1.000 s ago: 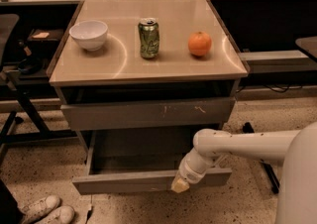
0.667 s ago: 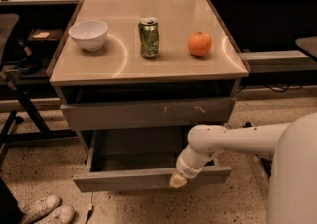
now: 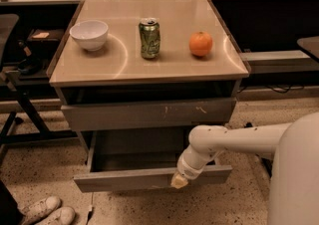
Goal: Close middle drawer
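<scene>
middle drawer (image 3: 124, 181) pulled well out beneath scratched top drawer (image 3: 144, 114), inside empty. gripper (image 3: 179, 181) tip set against its front panel, off centre, arm (image 3: 239, 139) angled down behind it, likely placed to shove panel inward. clenched or released: cannot tell.

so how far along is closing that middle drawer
Nothing looks done yet: the middle drawer is pulled well out, inside showing. In hand: the gripper is at its front panel, right of centre. Left: push it flush under the scratched drawer front.
</scene>
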You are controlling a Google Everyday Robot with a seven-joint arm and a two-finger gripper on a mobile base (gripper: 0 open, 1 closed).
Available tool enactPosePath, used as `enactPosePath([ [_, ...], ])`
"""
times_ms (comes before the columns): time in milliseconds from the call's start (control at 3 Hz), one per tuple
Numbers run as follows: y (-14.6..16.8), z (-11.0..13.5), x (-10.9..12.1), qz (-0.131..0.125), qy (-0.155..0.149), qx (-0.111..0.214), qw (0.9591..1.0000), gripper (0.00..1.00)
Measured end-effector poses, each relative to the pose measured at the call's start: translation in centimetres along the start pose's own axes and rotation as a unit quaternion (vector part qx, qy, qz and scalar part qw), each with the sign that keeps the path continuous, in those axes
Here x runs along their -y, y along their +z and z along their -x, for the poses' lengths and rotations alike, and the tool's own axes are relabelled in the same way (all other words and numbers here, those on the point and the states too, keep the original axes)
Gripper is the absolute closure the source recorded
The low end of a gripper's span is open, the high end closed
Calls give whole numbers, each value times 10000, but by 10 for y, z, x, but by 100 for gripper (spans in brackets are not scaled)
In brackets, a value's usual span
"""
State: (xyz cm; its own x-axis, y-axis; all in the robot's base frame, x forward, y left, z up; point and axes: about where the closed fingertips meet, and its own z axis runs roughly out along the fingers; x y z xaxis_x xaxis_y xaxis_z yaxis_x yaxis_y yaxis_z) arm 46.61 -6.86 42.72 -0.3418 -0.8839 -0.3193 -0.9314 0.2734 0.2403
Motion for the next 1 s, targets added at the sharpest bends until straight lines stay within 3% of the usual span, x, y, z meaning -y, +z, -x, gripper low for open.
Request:
enactPosePath([
  [667,0,0,0,1,0,0,10000,13],
  [1000,0,0,0,1,0,0,10000,0],
])
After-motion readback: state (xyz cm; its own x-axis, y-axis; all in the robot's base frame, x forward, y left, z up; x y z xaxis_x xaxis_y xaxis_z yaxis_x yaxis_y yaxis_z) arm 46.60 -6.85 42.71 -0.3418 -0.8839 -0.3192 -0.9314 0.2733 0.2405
